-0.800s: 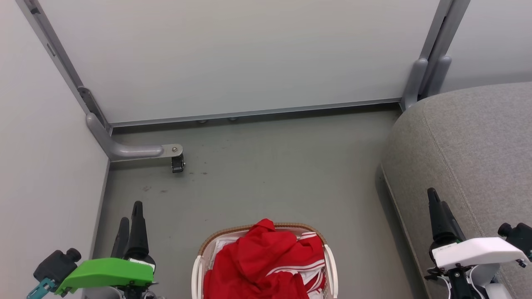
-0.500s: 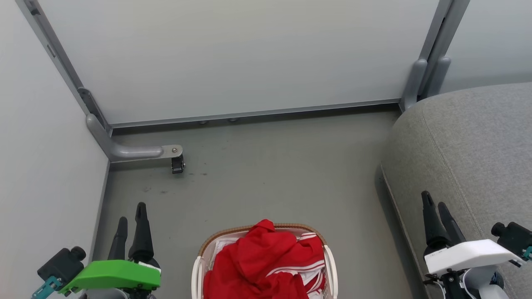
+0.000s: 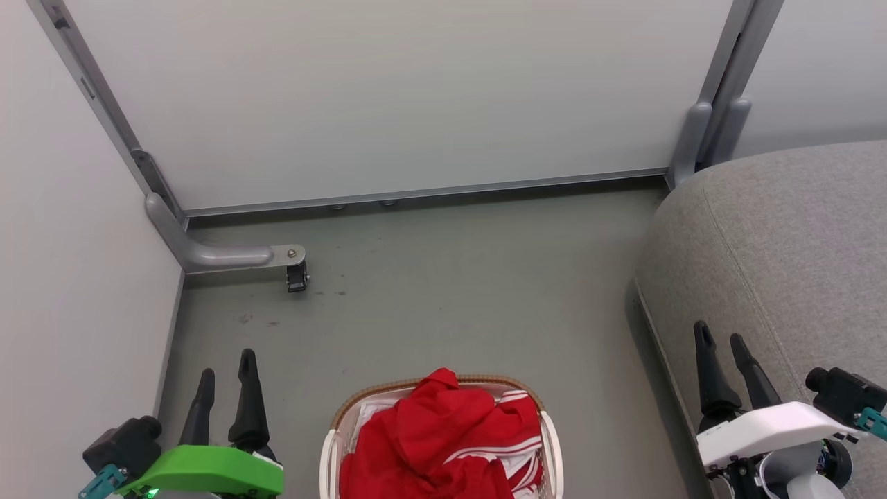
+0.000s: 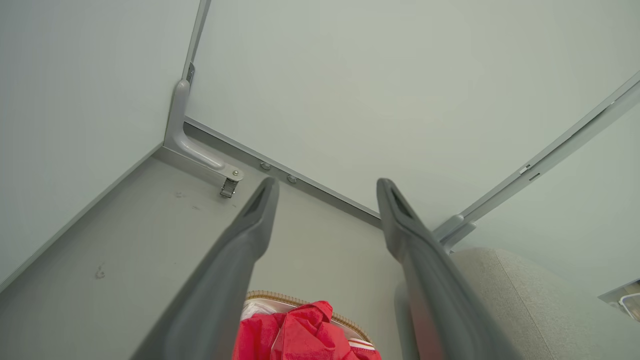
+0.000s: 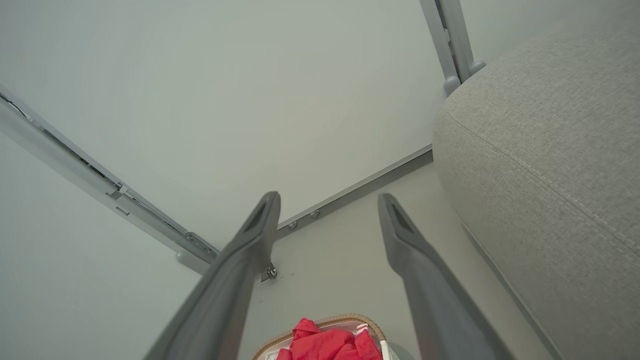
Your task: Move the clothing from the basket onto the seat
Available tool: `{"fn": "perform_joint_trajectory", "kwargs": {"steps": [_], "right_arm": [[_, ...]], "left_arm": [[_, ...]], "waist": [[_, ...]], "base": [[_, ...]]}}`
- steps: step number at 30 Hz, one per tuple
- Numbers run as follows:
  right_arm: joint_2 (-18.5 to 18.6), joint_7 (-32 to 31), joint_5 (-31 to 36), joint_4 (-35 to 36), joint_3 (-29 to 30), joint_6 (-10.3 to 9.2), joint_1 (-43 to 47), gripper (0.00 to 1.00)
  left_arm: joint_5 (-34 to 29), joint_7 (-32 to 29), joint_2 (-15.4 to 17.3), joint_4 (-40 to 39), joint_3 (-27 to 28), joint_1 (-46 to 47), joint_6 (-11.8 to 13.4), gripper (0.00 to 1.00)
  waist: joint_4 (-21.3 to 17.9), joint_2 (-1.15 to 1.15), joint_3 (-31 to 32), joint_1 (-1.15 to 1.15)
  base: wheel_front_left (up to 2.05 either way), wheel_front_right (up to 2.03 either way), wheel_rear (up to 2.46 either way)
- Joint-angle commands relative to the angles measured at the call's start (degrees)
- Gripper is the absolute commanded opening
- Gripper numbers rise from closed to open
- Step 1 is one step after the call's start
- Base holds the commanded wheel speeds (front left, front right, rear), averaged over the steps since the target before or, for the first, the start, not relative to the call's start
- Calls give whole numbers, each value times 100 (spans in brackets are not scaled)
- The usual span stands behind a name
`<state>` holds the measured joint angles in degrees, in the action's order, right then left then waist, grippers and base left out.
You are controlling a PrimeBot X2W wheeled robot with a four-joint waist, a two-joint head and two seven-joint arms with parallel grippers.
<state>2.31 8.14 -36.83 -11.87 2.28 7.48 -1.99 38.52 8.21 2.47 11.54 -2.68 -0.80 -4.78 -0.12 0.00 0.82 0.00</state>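
The red clothing (image 3: 443, 430) sits heaped in the basket (image 3: 552, 443) on the floor (image 3: 450, 291), with the seat (image 3: 783, 263) close by on the right. The left gripper (image 3: 226, 365) and right gripper (image 3: 719, 333) hang spread and empty on either side; I'd guess a grab snagging more than cloth could drag or tip that light basket

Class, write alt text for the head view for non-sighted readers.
Red-and-white sports clothing is heaped in a cream-white plastic basket with a brown woven-look rim on a grey floor. A large grey fabric seat stands to its right. The left end effector and right end effector, both open and empty, flank the basket.
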Motion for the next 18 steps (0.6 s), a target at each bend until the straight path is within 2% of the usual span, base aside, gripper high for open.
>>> {"fn": "perform_joint_trajectory", "kwargs": {"steps": [1,18], "right_arm": [[41,66,169,24,-6,1,0,100],[52,297,1123,-10,-98,1,24,100]], "left_arm": [[-168,57,43,-14,-19,-38,-10,100],[-944,290,50,251,-139,-59,0,100]], "waist": [[0,0,2,0],[1,0,12,0]], "base": [[0,0,0],[0,0,0]]}}
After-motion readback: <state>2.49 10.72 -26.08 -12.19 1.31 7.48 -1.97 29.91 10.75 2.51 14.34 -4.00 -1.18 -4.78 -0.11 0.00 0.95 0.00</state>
